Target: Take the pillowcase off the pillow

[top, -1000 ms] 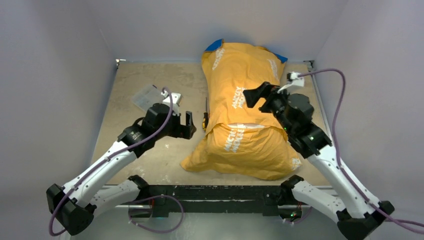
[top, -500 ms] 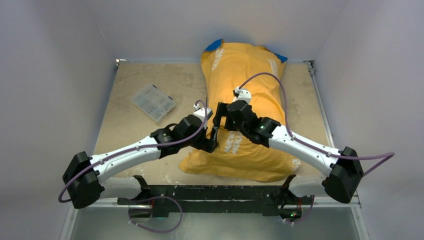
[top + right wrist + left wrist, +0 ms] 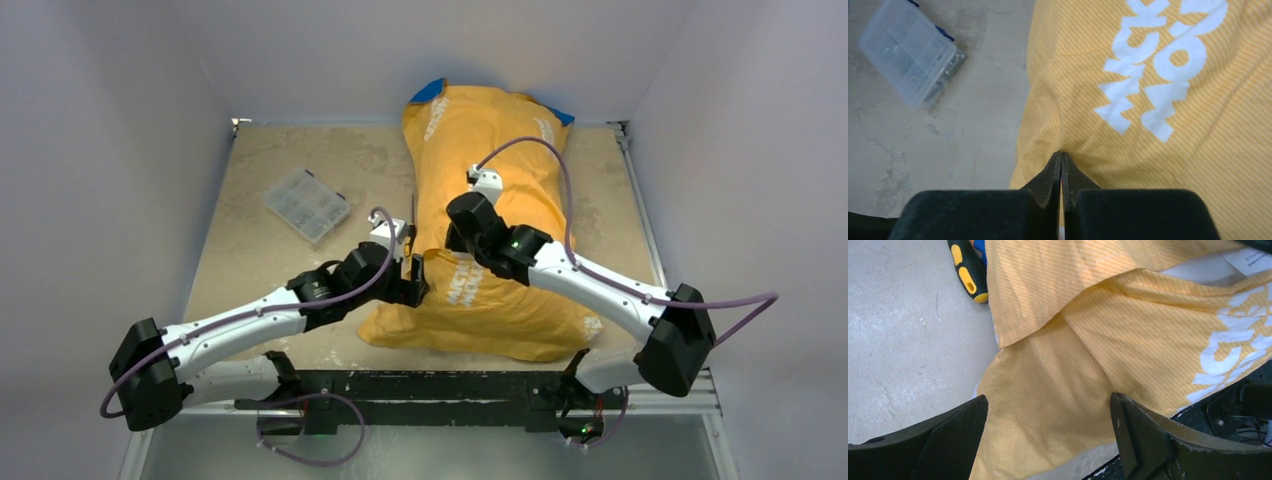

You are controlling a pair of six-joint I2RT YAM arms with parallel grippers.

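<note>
Orange-yellow cloth: the pillowcase (image 3: 500, 130) lies lengthwise on the table (image 3: 270, 270), running from the top centre to the lower centre of the overhead view. It has white lettering patches, and blue shows at its far corners.
Pillow: the pillow (image 3: 1198, 276) is inside the pillowcase. Only a strip of white shows under a loose flap edge, at the upper right of the left wrist view.
Left fingers: the left fingers (image 3: 1048, 405) are spread wide and hold nothing. They are over the pillowcase's left side, just below the flap.
Right fingers: the right fingers (image 3: 1062, 157) are pressed together, pinching a small pucker of the pillowcase. The spot is below and left of a lettering patch in the right wrist view.
Arms: both reach in to the middle of the pillowcase's left side, their ends near each other.
Screwdriver: the screwdriver (image 3: 965, 270), with a black-and-yellow handle, lies on the table against the pillowcase's left edge.
Box: the clear plastic box (image 3: 307, 204) sits on the table at the upper left of the overhead view, well apart from the pillowcase.
</note>
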